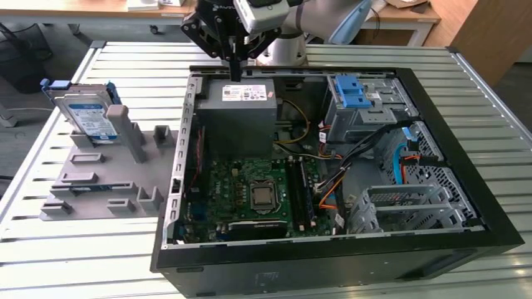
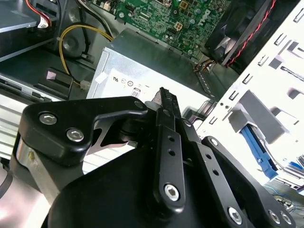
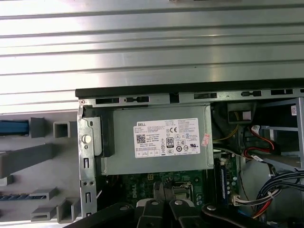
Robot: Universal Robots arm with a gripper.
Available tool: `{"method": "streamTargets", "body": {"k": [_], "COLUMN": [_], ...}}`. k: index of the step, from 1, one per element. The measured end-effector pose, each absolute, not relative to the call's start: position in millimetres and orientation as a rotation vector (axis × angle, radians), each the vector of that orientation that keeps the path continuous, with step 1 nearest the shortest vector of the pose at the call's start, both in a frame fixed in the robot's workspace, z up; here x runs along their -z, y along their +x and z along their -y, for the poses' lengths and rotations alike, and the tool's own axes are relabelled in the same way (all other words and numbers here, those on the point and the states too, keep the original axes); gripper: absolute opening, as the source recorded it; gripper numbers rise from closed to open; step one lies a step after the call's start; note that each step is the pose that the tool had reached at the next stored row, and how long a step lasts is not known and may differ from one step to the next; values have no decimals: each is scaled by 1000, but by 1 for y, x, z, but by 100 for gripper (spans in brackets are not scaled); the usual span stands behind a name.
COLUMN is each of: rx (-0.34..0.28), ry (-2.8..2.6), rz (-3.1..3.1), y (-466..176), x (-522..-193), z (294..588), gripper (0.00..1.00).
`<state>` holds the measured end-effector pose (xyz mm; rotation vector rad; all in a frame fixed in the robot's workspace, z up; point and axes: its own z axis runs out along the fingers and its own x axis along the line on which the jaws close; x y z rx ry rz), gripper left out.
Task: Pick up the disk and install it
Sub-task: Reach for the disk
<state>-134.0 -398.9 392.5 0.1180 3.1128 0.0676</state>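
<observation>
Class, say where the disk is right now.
In the exterior view, the disk stands on edge on the grey fixture at the exterior view's left, outside the computer case; the gripper hangs over the power supply.

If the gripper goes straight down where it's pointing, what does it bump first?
Most likely the grey power-supply box, near its white sticker, just below the gripper. The exact depth is hard to judge.

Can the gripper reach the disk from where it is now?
Probably yes. The disk stands upright in the grey holder outside the case, nothing above it; the gripper hangs over the power supply, free to cross.
</observation>
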Motion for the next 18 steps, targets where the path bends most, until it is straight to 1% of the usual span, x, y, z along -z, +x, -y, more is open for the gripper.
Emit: {"method": "streamTargets", "body": {"k": [18], "rx": [-68], "ry": [118], "rz": [-3116], "y": [-139], "x": [-391], "z": [399], "gripper": [11]}}
